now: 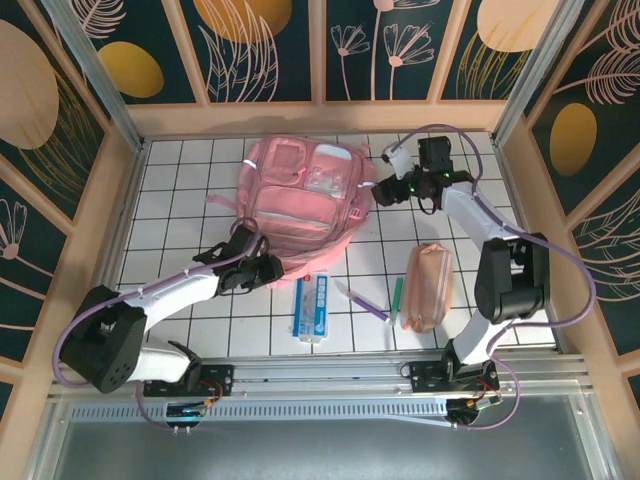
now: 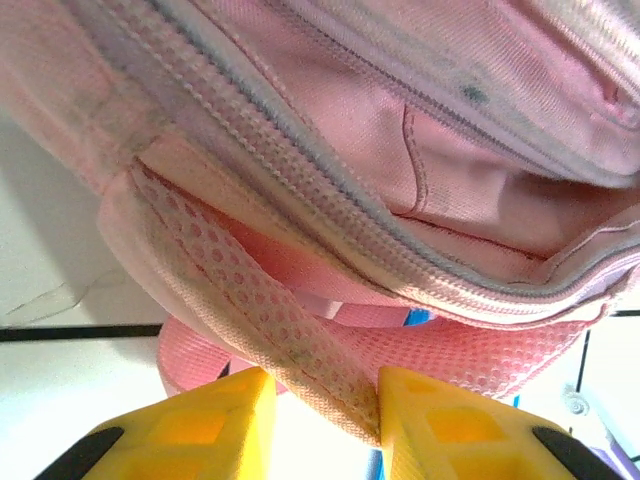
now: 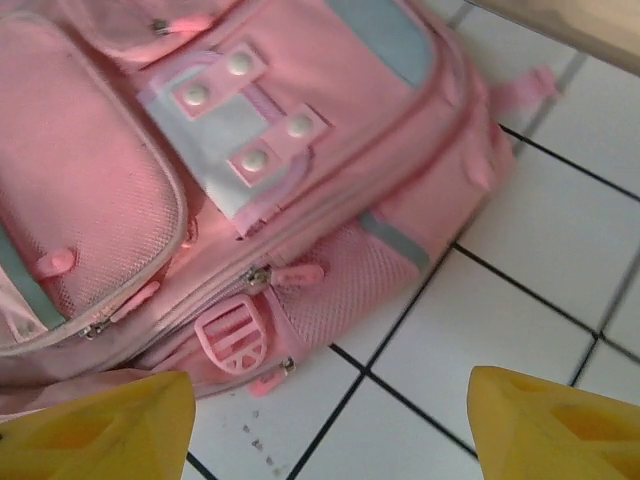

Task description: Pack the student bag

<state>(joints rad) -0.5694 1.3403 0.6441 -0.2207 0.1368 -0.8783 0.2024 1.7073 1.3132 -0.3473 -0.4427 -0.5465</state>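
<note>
Closest to us from above is the left arm (image 1: 170,297), with the left gripper (image 1: 262,265) at the near edge of the student bag (image 1: 300,195), which lies flat on the tiled table (image 1: 180,180). We see the right gripper (image 1: 388,190) just beside the bag's right side, and a peach pouch (image 1: 428,288) right of the bag, apart. On the left wrist, jaws stand part open around a mesh band at the bag's open rim. On the right wrist, jaws stand wide apart over tile beside the bag.
</note>
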